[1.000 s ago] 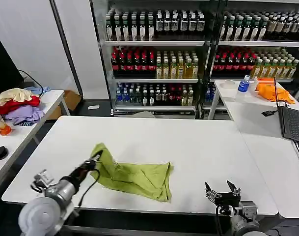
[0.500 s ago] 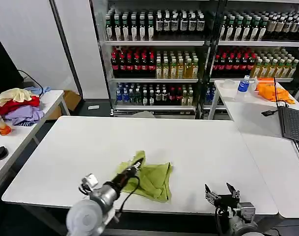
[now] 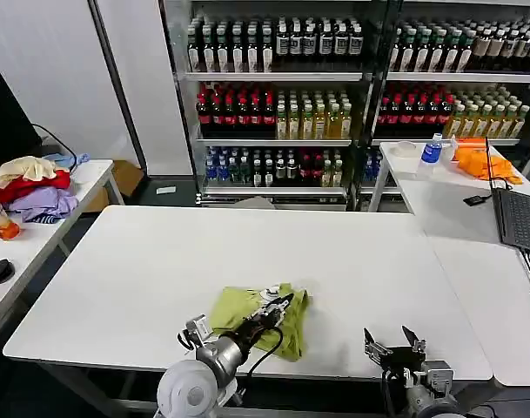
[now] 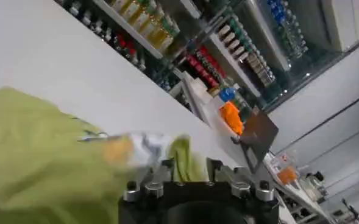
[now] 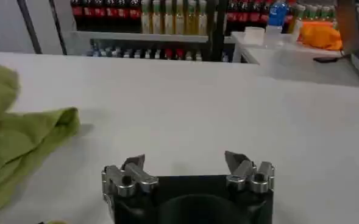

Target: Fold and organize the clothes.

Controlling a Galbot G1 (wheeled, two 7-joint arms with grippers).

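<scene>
**Folding T-shirt, left arm working**

Left gripper (image 3: 285,301) is pinching a fold of the T-shirt (image 3: 244,306), fingers pressed on the cloth, holding it over the shirt's right part. T-shirt is lying bunched on the table (image 3: 160,252) near its front edge. Right gripper (image 3: 394,341) is idling at that front edge, fingers spread, well apart from the shirt.

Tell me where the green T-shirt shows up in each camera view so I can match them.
Head view: T-shirt bunched at the table's near edge, centre, under the left gripper.
Left wrist view: fills the near side, beside the gripper.
Right wrist view: at the picture's edge, away from the right gripper.
Shared landmark: orange cloth.
</scene>
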